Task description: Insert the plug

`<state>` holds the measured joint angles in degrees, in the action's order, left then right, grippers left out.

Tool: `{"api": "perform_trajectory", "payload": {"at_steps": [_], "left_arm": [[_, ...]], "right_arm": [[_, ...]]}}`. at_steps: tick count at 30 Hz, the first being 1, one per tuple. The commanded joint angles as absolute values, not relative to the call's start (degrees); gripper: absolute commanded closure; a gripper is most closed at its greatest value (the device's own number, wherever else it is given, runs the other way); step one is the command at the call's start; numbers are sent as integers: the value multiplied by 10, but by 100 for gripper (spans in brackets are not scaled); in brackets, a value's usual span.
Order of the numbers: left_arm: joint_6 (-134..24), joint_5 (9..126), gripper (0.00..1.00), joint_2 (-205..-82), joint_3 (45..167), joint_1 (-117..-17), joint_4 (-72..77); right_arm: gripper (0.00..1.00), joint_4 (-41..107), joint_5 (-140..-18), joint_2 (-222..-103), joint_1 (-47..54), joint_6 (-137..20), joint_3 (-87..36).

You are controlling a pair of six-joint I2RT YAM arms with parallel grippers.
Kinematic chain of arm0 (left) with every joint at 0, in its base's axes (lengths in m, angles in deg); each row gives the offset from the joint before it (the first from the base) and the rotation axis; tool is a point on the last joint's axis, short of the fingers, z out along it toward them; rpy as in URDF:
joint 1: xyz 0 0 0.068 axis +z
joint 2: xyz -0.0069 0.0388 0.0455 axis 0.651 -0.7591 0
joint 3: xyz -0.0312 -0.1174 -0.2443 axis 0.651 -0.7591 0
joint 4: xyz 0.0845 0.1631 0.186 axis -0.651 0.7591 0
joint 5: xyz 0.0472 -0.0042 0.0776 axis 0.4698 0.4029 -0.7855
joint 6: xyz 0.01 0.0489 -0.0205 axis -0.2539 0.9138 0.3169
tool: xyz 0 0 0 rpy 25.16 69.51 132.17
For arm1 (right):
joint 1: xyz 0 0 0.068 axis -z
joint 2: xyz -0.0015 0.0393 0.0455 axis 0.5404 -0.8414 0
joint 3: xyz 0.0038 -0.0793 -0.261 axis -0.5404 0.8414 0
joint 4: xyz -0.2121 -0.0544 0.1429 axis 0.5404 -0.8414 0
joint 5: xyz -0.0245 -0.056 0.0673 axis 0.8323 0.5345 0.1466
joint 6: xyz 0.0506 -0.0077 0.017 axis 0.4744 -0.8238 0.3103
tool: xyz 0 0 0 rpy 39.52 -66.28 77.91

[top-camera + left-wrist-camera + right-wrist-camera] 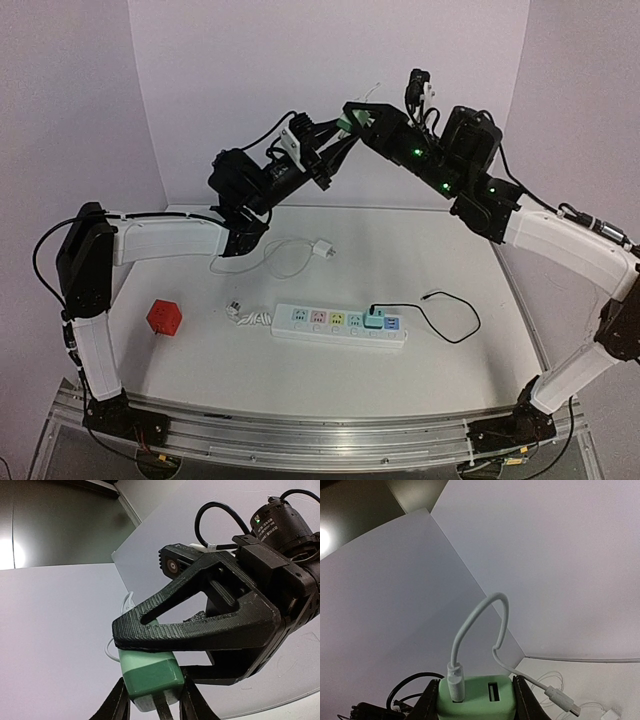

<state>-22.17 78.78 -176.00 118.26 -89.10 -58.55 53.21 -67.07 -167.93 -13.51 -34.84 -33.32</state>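
Green adapter [150, 675], boxy, held high in the air over the back of the table [200, 370], where the two arms meet.

Right arm: rises from its base at the near right corner, bends at the elbow by the right edge, and its white forearm runs up and to the left. The wrist points leftward. Right gripper [475, 700] is clamped on the adapter, one black finger [427, 705] against each side. A white cable [470, 625] sits in one of the adapter's ports, arches upward, then drops back down beside it.

Left arm: upper link stands up from the near left corner, white forearm runs level to the right, and the wrist tilts up and right toward the other gripper. Left gripper [152, 710] comes at the adapter from the opposite end. Its fingers [117, 705] flank the green body, narrowly spread and right beside both sides. They press on it. A dark prong shows between them.

On the table below: white power strip [340, 325] lying lengthwise near the middle, a pale blue plug [373, 318] seated toward its right end with a black cord [455, 322] looping off to the right. Red cube [164, 317] well left of the strip. A white charger [323, 250] with coiled lead behind the strip.
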Motion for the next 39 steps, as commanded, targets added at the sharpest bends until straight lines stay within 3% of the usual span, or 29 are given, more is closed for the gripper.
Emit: {"api": "perform_trajectory", "payload": {"at_steps": [1, 4, 12, 16, 22, 35, 37, 39], "left_arm": [[-206, 784, 92, -1745, 1218, -894, -624], [-199, 778, 100, -1743, 1217, -894, -625], [-199, 787, 100, -1724, 1189, -892, -618], [-211, 773, 100, -1726, 1188, -891, -614], [-213, 752, 80, -1728, 1189, -892, -615], [-191, 774, 59, -1717, 1167, -891, -614], [-191, 776, 64, -1715, 1162, -891, -611], [-193, 771, 88, -1713, 1161, -890, -609]], "right_arm": [[100, 508, -665, -1699, -145, -318, -295], [100, 521, -664, -1708, -148, -307, -277], [100, 559, -643, -1709, -148, -288, -225], [100, 658, -621, -1726, -148, -243, -184], [100, 722, -607, -1759, -160, -238, -193], [100, 735, -569, -1745, -162, -256, -182], [100, 735, -571, -1744, -162, -260, -184], [100, 735, -573, -1742, -162, -262, -186]]}}
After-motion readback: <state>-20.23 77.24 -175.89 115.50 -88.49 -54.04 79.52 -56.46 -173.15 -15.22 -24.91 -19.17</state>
